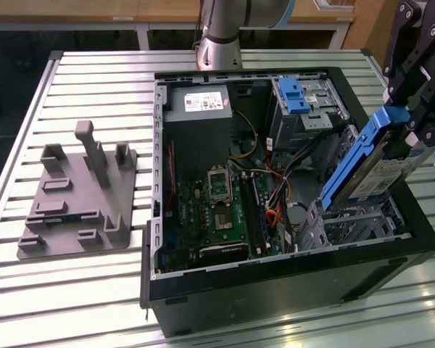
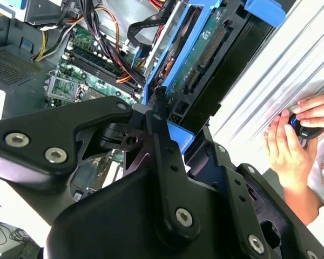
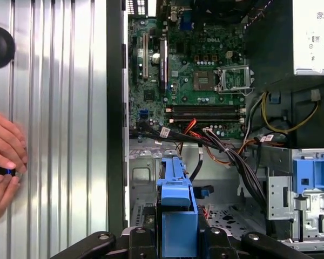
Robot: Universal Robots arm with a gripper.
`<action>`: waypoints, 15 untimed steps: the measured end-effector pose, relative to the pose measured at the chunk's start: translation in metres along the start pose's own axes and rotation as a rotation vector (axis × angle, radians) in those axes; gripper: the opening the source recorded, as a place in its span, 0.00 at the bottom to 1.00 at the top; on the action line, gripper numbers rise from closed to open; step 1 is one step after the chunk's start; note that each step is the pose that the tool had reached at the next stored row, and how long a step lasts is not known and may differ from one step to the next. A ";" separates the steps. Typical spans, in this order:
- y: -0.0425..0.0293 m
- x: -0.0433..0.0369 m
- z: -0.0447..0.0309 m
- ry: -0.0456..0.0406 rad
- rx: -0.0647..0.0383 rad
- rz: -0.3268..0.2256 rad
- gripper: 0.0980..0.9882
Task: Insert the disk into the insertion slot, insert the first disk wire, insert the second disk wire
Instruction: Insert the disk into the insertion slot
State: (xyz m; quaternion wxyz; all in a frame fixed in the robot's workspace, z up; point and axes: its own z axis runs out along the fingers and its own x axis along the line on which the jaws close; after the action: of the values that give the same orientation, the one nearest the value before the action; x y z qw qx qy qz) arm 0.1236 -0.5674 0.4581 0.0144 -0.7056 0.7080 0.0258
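The flat silver hard drive in its bright blue plastic carrier [image 1: 370,170] hung steeply tilted over the grey perforated sheet-metal drive cage [image 1: 348,221]. Its lower end was at the cage's open top, though whether they touched could not be told. The black gripper [image 1: 409,127] pinched the carrier's upper end between its fingers. The cage sat inside an open black computer case [image 1: 275,290], near a green motherboard [image 1: 217,210] and a taller metal bay with a blue latch [image 1: 293,94]. The case stood on a slatted aluminium table [image 1: 94,290], with a grey plastic fixture [image 1: 80,196] towards the exterior view's left. A person's hands [image 3: 2,156] rested on the table beside the case.
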 end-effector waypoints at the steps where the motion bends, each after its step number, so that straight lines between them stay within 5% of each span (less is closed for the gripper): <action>1: 0.0000 0.0000 0.0008 0.0000 0.000 0.000 0.30; 15: -0.0008 -0.0018 0.0075 -0.0002 0.000 -0.005 0.30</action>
State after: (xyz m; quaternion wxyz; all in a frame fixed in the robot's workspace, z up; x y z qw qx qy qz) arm 0.1242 -0.5652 0.4506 0.0144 -0.7075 0.7061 0.0260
